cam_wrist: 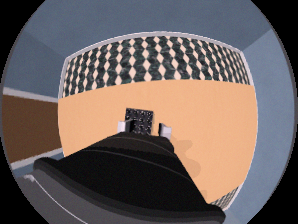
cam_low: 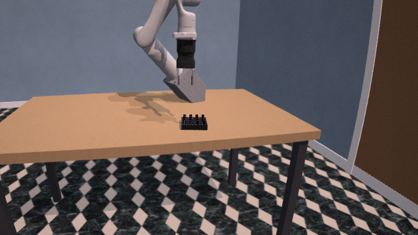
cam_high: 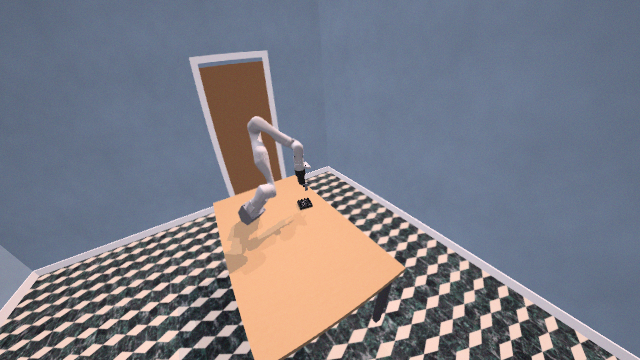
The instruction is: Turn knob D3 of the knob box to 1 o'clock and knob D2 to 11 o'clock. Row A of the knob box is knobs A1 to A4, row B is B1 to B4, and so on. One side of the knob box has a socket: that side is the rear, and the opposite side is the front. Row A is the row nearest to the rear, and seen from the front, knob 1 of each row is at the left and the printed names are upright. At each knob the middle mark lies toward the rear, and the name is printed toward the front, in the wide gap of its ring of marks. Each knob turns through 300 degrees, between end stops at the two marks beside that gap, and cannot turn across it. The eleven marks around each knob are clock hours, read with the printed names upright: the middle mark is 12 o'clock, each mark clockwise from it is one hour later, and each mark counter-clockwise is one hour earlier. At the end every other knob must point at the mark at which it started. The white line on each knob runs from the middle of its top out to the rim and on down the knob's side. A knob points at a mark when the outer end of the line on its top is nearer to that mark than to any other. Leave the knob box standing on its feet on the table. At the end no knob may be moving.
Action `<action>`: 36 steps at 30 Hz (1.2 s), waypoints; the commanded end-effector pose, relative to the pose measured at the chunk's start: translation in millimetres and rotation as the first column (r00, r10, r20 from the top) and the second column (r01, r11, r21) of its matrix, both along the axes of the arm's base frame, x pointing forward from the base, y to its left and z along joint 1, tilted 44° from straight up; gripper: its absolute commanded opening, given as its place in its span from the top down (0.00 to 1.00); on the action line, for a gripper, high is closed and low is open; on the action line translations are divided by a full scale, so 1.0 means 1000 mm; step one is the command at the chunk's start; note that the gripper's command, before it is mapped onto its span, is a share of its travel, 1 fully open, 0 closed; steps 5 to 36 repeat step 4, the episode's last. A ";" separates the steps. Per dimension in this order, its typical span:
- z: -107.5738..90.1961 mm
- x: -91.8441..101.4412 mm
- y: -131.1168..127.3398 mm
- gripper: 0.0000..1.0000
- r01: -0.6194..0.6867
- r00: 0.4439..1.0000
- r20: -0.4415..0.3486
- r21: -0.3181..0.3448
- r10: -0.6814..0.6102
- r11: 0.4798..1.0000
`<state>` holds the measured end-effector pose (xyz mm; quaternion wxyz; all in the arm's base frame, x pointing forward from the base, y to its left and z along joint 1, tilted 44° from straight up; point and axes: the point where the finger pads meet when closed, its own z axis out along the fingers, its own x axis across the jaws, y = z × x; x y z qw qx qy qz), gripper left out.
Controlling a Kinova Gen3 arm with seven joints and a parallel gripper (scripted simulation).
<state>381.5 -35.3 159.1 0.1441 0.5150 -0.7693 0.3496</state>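
The black knob box (cam_high: 304,203) (cam_low: 194,126) (cam_wrist: 139,119) stands on the table, with several black knobs upright on its top. The knobs, printed names and white lines are too small to read, so where D2, D3 and the others point cannot be told. The socket cannot be made out. My gripper (cam_high: 306,188) (cam_low: 185,84) (cam_wrist: 146,126) is open and empty, pointing down. It hangs well above the table and the box, touching nothing. In the wrist view the near part of the box shows between the two fingers.
The wooden table (cam_high: 320,280) (cam_low: 98,137) (cam_wrist: 210,115) carries the box and the arm's grey base (cam_high: 251,213) (cam_low: 192,88). The box stands near one long edge of the table. The arm's shadow falls on the table beside the box.
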 end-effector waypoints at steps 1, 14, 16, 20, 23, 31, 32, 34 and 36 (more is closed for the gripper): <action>0.000 0.000 0.000 0.00 -0.001 1.000 0.001 0.000 0.001 1.000; 0.000 0.000 0.000 0.00 -0.001 1.000 0.001 0.000 0.001 1.000; 0.000 0.000 0.000 0.00 -0.001 1.000 0.001 0.000 0.001 1.000; 0.000 0.000 0.000 0.00 -0.001 1.000 0.001 0.000 0.001 1.000; 0.000 0.000 0.000 0.00 -0.001 1.000 0.001 0.000 0.001 1.000; 0.000 0.000 0.000 0.00 -0.001 1.000 0.001 0.000 0.001 1.000; 0.000 0.000 0.000 0.00 -0.001 1.000 0.001 0.000 0.001 1.000; 0.000 0.000 0.000 0.00 -0.001 1.000 0.001 0.000 0.001 1.000; 0.000 0.000 0.000 0.00 -0.001 1.000 0.001 0.000 0.001 1.000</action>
